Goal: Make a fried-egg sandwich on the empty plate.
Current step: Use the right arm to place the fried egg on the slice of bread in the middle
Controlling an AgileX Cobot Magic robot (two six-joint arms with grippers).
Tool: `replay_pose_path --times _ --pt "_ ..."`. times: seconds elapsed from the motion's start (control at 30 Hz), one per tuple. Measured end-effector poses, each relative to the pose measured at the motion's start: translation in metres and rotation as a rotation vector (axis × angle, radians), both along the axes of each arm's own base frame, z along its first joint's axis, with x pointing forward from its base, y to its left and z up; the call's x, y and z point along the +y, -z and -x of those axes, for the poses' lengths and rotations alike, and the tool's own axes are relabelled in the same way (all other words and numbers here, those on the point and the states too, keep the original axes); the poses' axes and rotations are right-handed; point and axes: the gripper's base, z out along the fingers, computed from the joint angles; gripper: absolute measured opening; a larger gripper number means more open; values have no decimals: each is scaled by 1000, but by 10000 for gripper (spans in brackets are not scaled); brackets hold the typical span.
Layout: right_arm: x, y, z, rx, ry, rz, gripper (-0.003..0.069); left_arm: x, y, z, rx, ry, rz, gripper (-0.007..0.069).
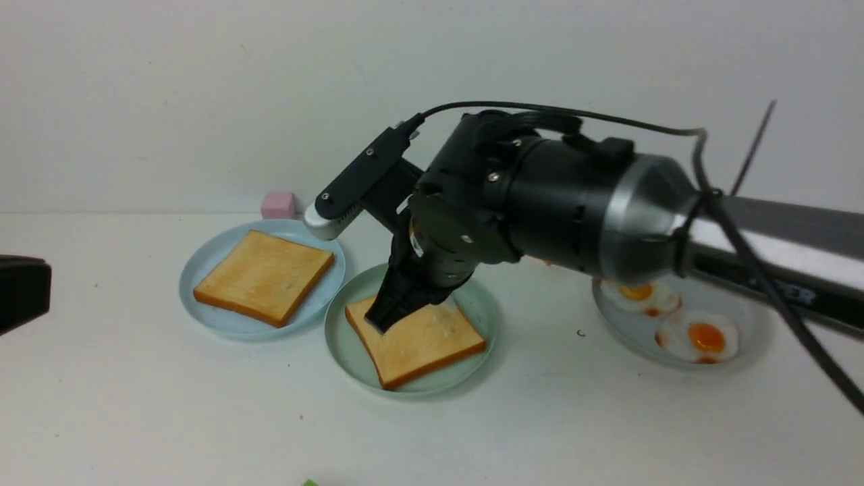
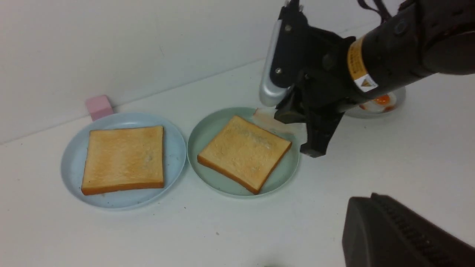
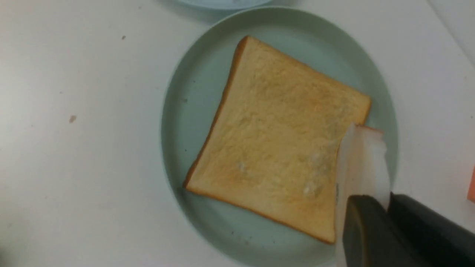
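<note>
While my right gripper (image 1: 386,318) pinches a fried egg (image 3: 362,159) over the toast (image 1: 425,344) on the mint-green plate (image 1: 341,344) at frame centre, my left gripper (image 1: 23,290) rests closed.

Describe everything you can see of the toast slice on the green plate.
The toast slice is square, golden-brown, with a darker orange crust and a few pale patches on top. It lies flat, turned cornerwise, inside the mint-green plate, the only thing plainly touching it. The right end effector holds a white fried egg over one corner; contact there is unclear.
</note>
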Motion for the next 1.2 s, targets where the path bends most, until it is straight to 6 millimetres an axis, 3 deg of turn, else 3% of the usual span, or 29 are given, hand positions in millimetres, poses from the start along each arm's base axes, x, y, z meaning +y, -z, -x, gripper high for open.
replay_pose_path --times 0.03,0.3,1.0,1.2 --pt "2 7 -11 -4 12 11 77 1 1 0 13 -3 -9 -10" --pt "-2 29 -32 16 47 54 77 1 3 1 26 -6 -21 -8" --pt "5 45 -38 10 42 27 77 2 3 0 15 -14 -33 -1" --pt "8 45 -40 0 74 -38 153 2 3 0 22 -9 -25 -1"
